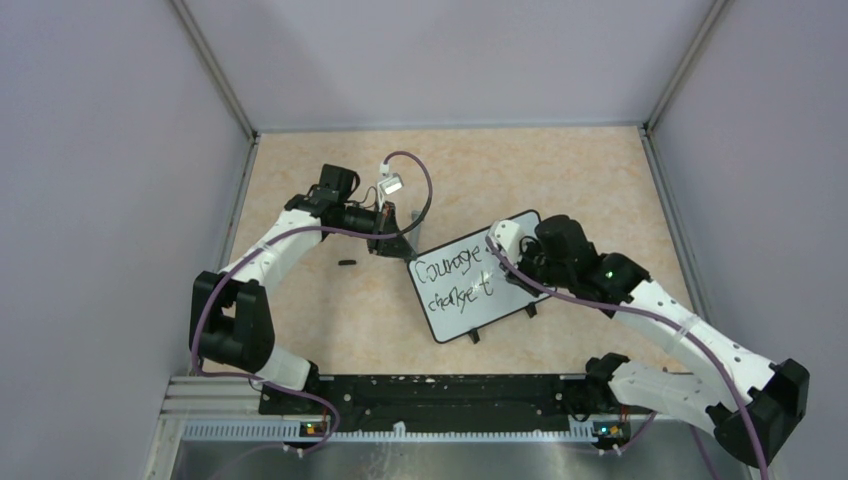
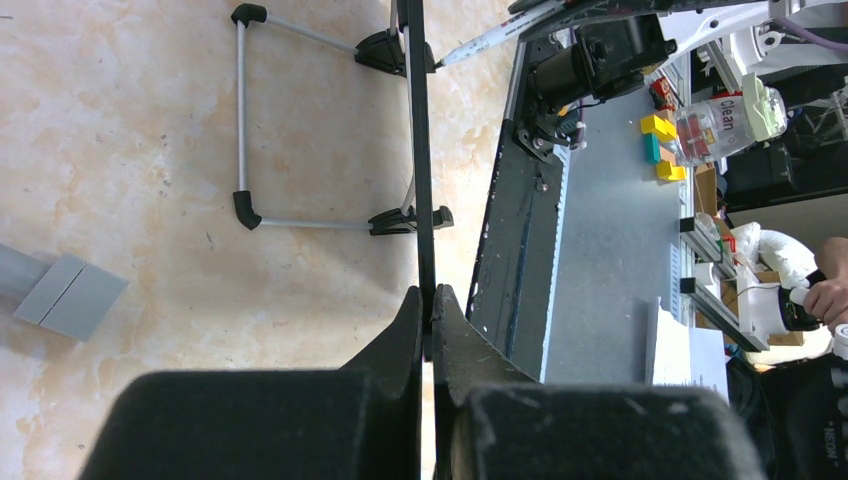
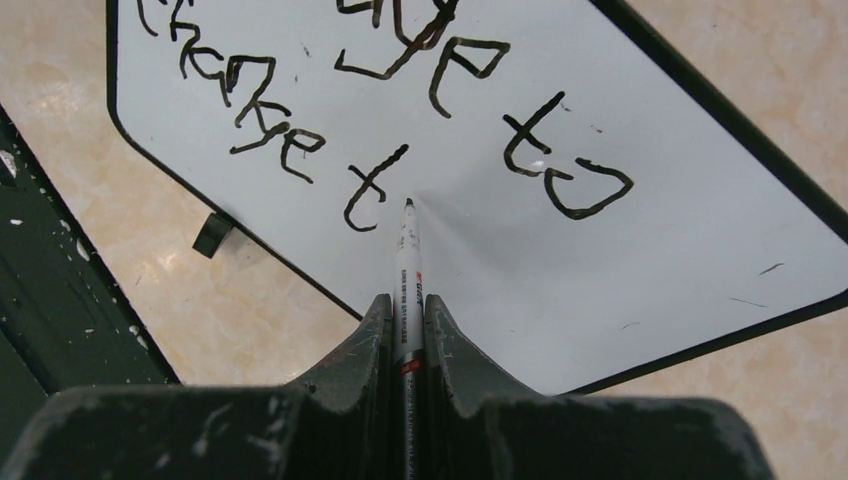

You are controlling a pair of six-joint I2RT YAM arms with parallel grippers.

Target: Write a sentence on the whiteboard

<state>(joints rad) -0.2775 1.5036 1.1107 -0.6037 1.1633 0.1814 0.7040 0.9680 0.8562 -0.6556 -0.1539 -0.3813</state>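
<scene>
The whiteboard [image 1: 466, 312] stands tilted on the table at centre, with "Courage to" over "change t" [image 1: 452, 270] in black marker. In the right wrist view the board [image 3: 650, 260] fills the top, with the writing [image 3: 255, 95] on it. My right gripper [image 3: 407, 310] is shut on a white marker [image 3: 407, 262] whose black tip sits at the board just right of the lone "t". It reaches over the board's right part [image 1: 505, 262]. My left gripper [image 2: 430, 300] is shut on the board's thin black edge [image 2: 418, 150], seen edge-on, at its far-left corner [image 1: 395, 245].
A small black cap [image 1: 347, 262] lies on the table left of the board. The board's wire stand [image 2: 240, 120] and black feet rest on the tan surface. A black and grey rail [image 1: 420, 395] runs along the near edge. Walls enclose left, right and back.
</scene>
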